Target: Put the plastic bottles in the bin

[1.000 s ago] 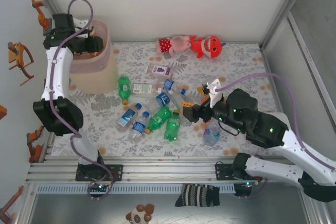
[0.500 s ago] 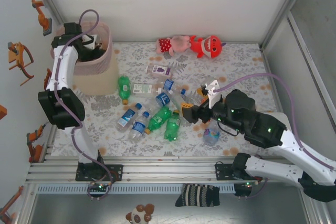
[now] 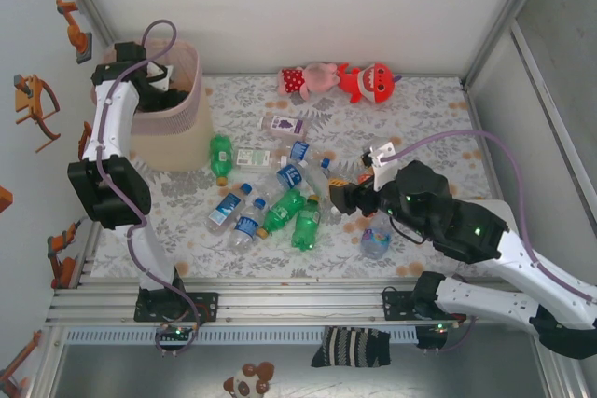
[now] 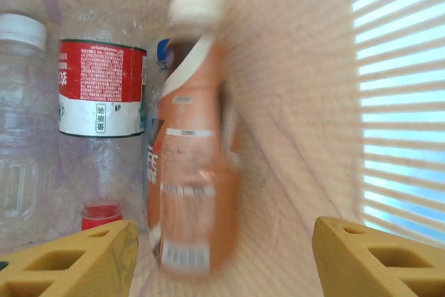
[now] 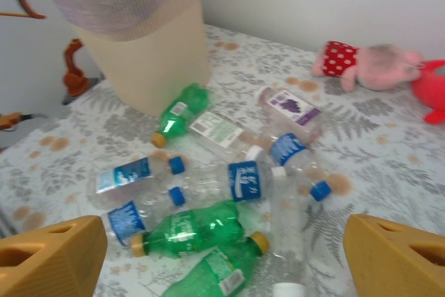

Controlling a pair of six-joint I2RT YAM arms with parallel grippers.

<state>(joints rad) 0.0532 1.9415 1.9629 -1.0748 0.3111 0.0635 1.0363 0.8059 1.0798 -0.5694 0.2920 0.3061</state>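
Right fingers (image 5: 49,255) noted spread wide and empty, hovering above the worktop (image 5: 361,144). Green bottle (image 5: 188,227) recorded just left of them, long axis lying finger to finger rather than across the gap; wrist turn judged necessary. Left fingers (image 4: 69,262) found parted inside the bin (image 3: 191,67) at far left, brown bottle (image 4: 195,172) loose between them.

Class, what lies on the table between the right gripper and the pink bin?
Top view: green bottles and blue-labelled clear bottles lie scattered between the right gripper and the bin.
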